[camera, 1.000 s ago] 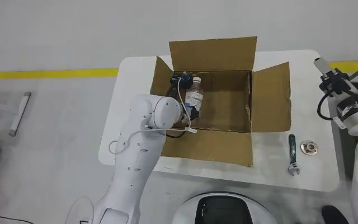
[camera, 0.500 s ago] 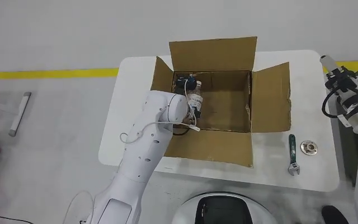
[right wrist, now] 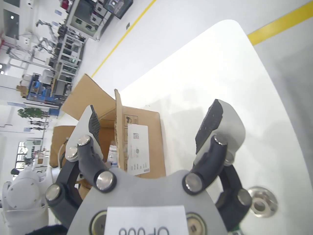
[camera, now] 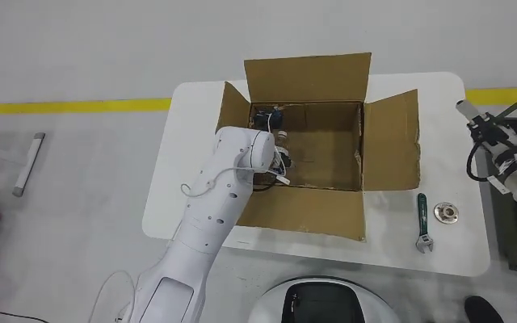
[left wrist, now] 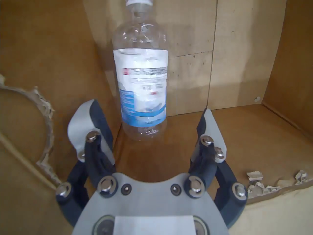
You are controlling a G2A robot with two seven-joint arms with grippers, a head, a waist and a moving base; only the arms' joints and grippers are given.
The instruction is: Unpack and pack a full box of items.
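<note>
A clear plastic bottle [left wrist: 140, 74] with a white cap and a blue-and-white label lies on its side on the floor of the open cardboard box [camera: 388, 137], close to a corner and against a wall. My left gripper [left wrist: 146, 113] is open just in front of the bottle's base, with its fingers [left wrist: 80, 123] apart on either side and not touching it. In the top view the left arm reaches into the box's left end, and its gripper [camera: 269, 119] sits near the near-left corner. My right gripper [right wrist: 154, 113] hangs open and empty over the table's right side.
A teal-handled wrench [camera: 422, 224] and a round metal flange [camera: 446, 212] lie on the white table [camera: 194, 121] to the right of the box. All the box's flaps are spread open. Torn cardboard shows on the rim of the box's wall.
The left arm pushed deeper into the box's left end, and the bottle went from held in the gripper to lying free. The right arm shifted slightly at the table's right edge.
</note>
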